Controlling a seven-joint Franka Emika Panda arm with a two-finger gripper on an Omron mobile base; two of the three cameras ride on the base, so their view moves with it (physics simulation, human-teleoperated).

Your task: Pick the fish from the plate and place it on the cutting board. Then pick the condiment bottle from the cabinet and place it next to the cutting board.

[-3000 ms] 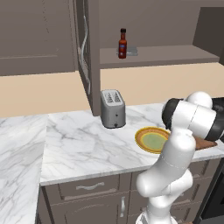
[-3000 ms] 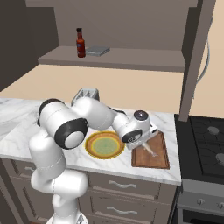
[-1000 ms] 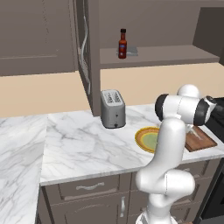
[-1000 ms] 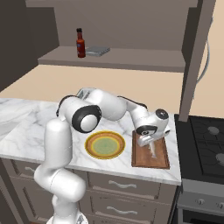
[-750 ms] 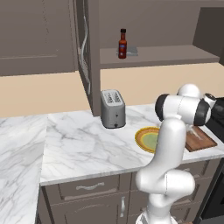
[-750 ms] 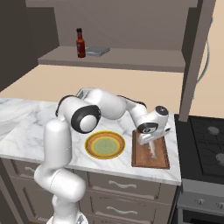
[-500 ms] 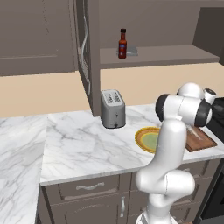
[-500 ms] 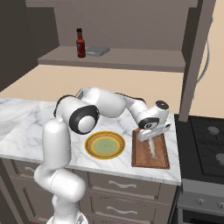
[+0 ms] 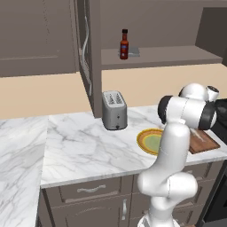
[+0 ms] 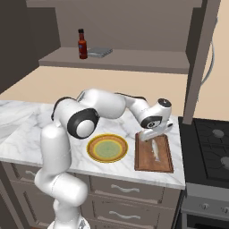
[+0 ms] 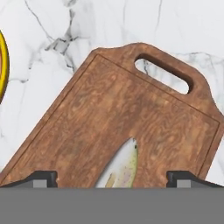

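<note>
We log: fish (image 10: pixel 155 150) flat on cutting board (image 10: pixel 154 161), right of plate (image 10: pixel 107 148) on marble surface (image 10: pixel 27 129). Gripper (image 10: pixel 150 135) above board, jaws apart, empty. Condiment bottle (image 10: pixel 82 44) upright on cabinet shelf (image 10: pixel 134 59).

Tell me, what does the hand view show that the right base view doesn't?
Hand view alone: the wood grain and slotted handle of the reddish-brown wooden cutting board.

Right base view alone: the small dark red-brown condiment bottle on the dark cabinet's shelf, the black stove, and the open tool above the board.

Both: the slim silvery fish lying on the board, and the yellow-rimmed round plate.
</note>
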